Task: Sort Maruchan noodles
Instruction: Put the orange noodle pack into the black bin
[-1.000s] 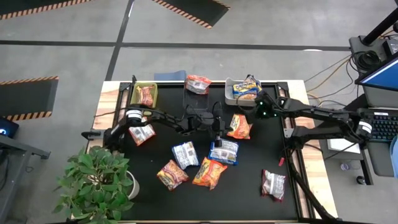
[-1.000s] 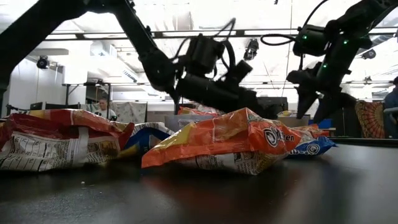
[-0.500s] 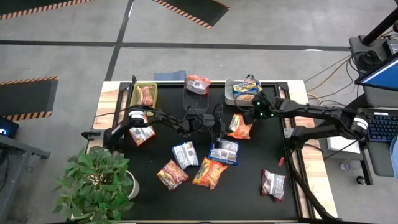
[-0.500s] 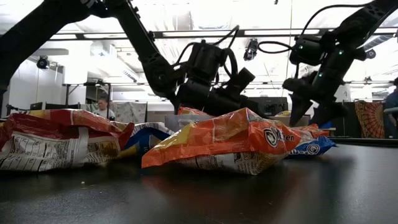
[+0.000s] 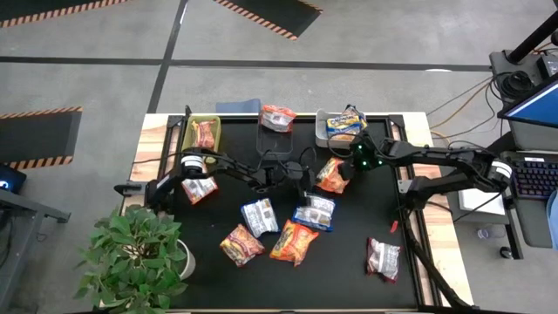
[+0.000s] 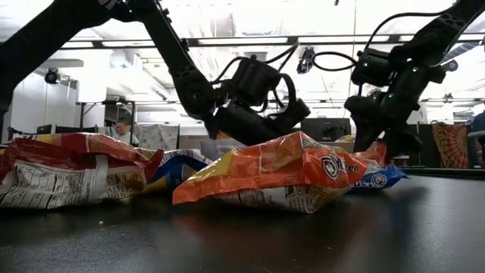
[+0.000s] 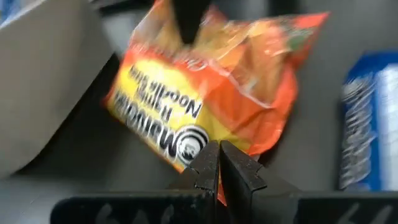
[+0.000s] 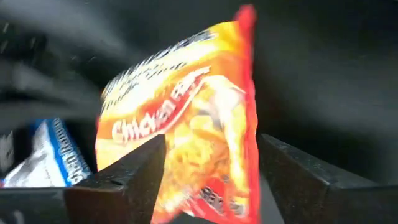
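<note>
On the black table, scattered noodle packets; beyond, seemingly a workshop.

High view stares straight down over the table, low view skims level across it, both wrist views crowd one orange packet.

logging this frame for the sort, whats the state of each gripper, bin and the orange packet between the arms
left gripper: shut, empty, pointing at the orange packet
right gripper: open, fingers either side of the orange packet
orange packet: lying on the mat, not yet gripped
green bin: holds one reddish packet
white bin: holds a blue-and-yellow packet
dark mesh bin: a red-and-white packet sits at its back edge
</note>
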`<control>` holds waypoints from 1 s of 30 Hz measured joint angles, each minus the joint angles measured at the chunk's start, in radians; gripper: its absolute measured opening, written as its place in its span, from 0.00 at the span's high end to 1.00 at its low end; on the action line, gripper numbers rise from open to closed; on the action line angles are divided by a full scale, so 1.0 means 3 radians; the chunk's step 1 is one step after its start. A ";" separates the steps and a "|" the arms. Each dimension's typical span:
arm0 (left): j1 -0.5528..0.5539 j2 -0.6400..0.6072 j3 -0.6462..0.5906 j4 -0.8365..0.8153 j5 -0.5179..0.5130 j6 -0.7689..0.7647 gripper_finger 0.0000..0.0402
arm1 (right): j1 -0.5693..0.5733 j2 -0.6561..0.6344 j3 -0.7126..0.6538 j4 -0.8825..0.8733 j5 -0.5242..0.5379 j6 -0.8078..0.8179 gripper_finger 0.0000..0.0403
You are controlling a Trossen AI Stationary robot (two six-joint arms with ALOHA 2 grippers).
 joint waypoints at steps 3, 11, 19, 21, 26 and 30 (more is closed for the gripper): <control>0.0015 -0.0149 0.0000 -0.0439 -0.0172 0.0088 1.00 | 0.0059 -0.0006 0.0000 -0.0001 -0.0106 0.0034 0.46; 0.0059 -0.0605 -0.0007 -0.1174 -0.0304 0.0579 1.00 | 0.0512 0.0040 -0.0102 0.0335 -0.0127 0.0414 0.51; 0.0114 -0.0797 -0.0032 -0.1110 0.0640 0.0667 1.00 | 0.0672 -0.0058 -0.0106 0.0402 -0.0124 0.0662 0.51; 0.0099 -0.0782 -0.0031 -0.1039 0.0730 0.0566 1.00 | 0.0625 -0.0122 -0.0078 0.0250 -0.0124 0.0606 0.51; 0.0052 -0.0644 -0.0023 -0.0652 0.0747 0.0343 1.00 | 0.0439 -0.0315 -0.0019 -0.0052 -0.0027 0.0473 0.51; 0.0036 -0.0511 -0.0023 -0.0525 0.0746 0.0309 1.00 | 0.0293 -0.0486 -0.0006 -0.0166 0.0080 0.0343 0.51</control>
